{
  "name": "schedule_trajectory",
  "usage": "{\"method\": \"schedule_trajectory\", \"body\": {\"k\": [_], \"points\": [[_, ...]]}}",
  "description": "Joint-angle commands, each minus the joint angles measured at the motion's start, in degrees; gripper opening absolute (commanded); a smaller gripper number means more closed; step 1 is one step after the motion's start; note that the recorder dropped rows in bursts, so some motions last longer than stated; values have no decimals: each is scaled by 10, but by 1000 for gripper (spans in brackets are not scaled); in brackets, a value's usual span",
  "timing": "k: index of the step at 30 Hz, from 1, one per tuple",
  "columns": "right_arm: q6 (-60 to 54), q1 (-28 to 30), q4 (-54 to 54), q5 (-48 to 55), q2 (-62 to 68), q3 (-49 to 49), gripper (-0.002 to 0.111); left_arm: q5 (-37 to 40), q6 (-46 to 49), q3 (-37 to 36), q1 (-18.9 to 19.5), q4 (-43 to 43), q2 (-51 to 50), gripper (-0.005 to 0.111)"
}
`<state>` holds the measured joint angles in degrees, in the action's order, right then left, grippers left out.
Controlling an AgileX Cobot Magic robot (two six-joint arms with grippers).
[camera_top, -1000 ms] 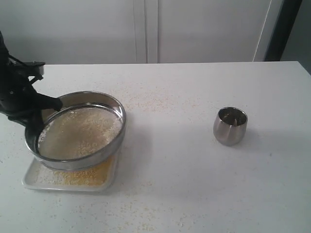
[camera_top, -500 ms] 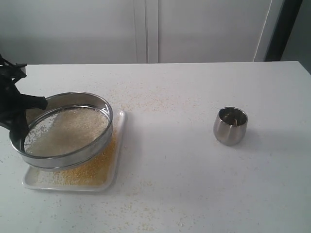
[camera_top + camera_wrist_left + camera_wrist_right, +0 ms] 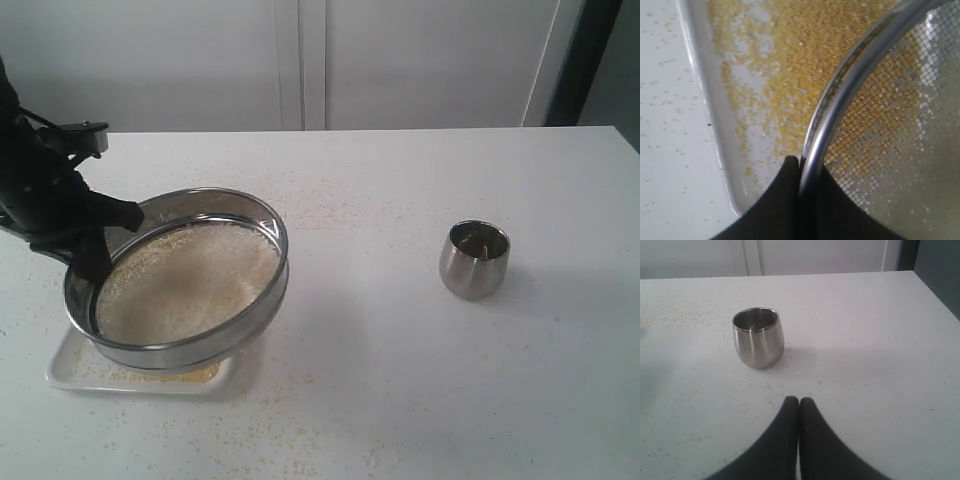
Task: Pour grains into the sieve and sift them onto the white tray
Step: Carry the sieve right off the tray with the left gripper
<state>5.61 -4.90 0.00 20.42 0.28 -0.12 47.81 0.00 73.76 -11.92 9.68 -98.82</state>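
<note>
Holding grains (image 3: 185,280), the sieve (image 3: 250,325) is pinched at its rim by the L gripper (image 3: 800,162) over the white tray (image 3: 62,370). The R gripper (image 3: 799,401) is pressed together, empty, near the cup (image 3: 758,340).

One sieve (image 3: 200,352), one tray (image 3: 68,373), one cup (image 3: 474,260), one surface (image 3: 400,380). Two claws of mine: left claw (image 3: 800,165), right claw (image 3: 799,402). Grains (image 3: 185,280) too many for me to count, stray specks (image 3: 300,210) likewise.

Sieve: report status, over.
Left fingers clamped on sieve rim, over tray. Grains in sieve, yellow meal on tray. Right fingers shut, empty, facing cup. Nothing in the way.
</note>
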Motion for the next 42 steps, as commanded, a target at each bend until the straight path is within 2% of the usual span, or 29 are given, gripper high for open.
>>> {"method": "schedule_trajectory", "body": {"k": [1,6,19,27,42], "points": [[3,4,0,-8,-3,1,0,6,0,-1,-41,22,18,0],[3,4,0,-8,-3,1,0,3,-4,-1,-91,22,18,0],[3,4,0,-8,-3,1,0,-7,-32,2,-174,14,3,0],[3,4,0,-8,-3,1,0,-7,-47,43,-207,10,-27,0],[3,4,0,-8,-3,1,0,7,-54,139,-243,4,-100,0]]}}
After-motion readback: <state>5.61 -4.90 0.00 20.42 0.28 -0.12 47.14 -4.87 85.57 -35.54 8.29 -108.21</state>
